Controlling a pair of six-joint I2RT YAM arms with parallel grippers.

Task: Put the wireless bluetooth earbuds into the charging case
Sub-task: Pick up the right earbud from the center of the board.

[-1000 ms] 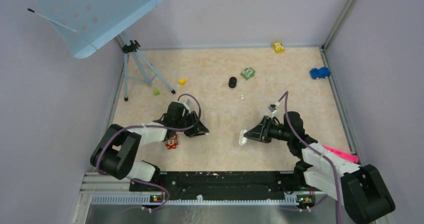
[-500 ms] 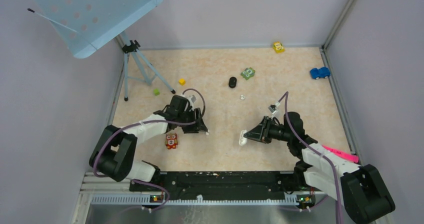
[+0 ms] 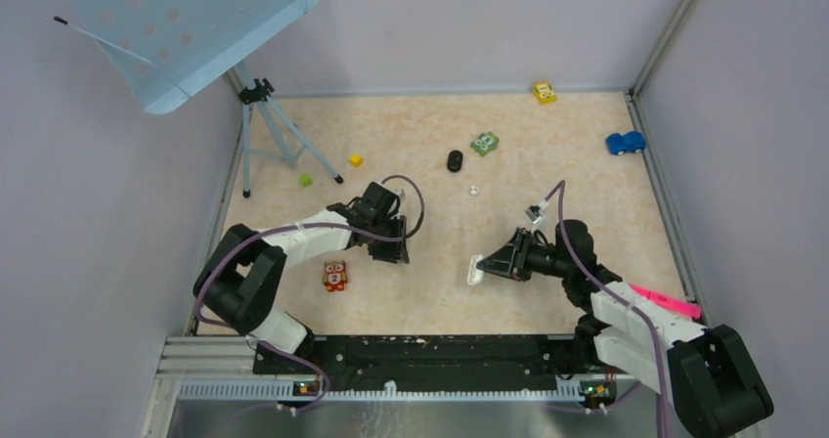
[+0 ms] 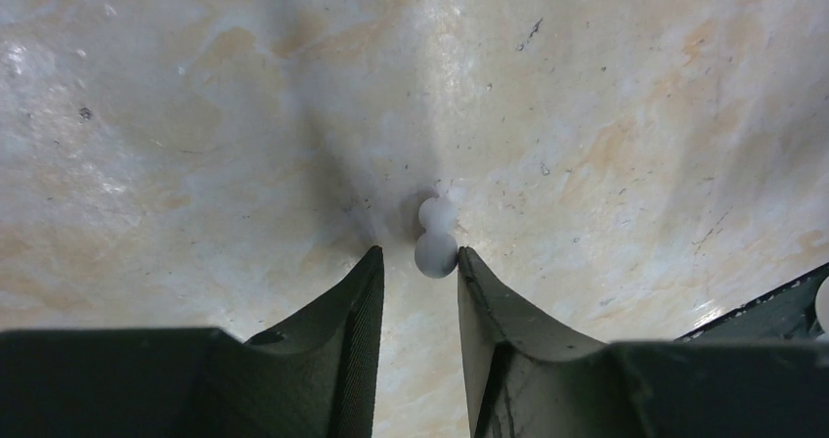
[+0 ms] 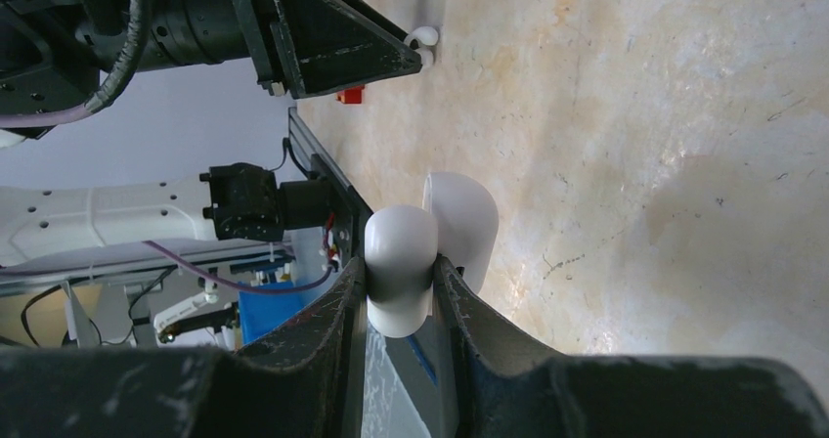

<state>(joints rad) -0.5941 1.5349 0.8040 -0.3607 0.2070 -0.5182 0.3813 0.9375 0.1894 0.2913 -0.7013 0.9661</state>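
Note:
A white earbud [image 4: 436, 239] lies on the table between my left gripper's [image 4: 420, 254] fingertips. It touches the right finger, with a gap to the left finger; the gripper is open. In the top view this gripper [image 3: 400, 257] is left of centre. My right gripper [image 3: 481, 268] is shut on the white charging case [image 5: 401, 262], held just above the table with its lid [image 5: 467, 221] open. Another white earbud [image 3: 473, 191] and a black computer mouse lie farther back.
An owl figure [image 3: 335, 276] stands near the left arm. A green toy [image 3: 484, 144], yellow cube [image 3: 356, 159], green cube [image 3: 306, 179], tripod [image 3: 264, 125], blue car [image 3: 625, 143], yellow car [image 3: 545, 92] and pink pen [image 3: 665, 301] are around.
My left gripper has turned and still stands over the white earbud. The right arm and the case have not moved.

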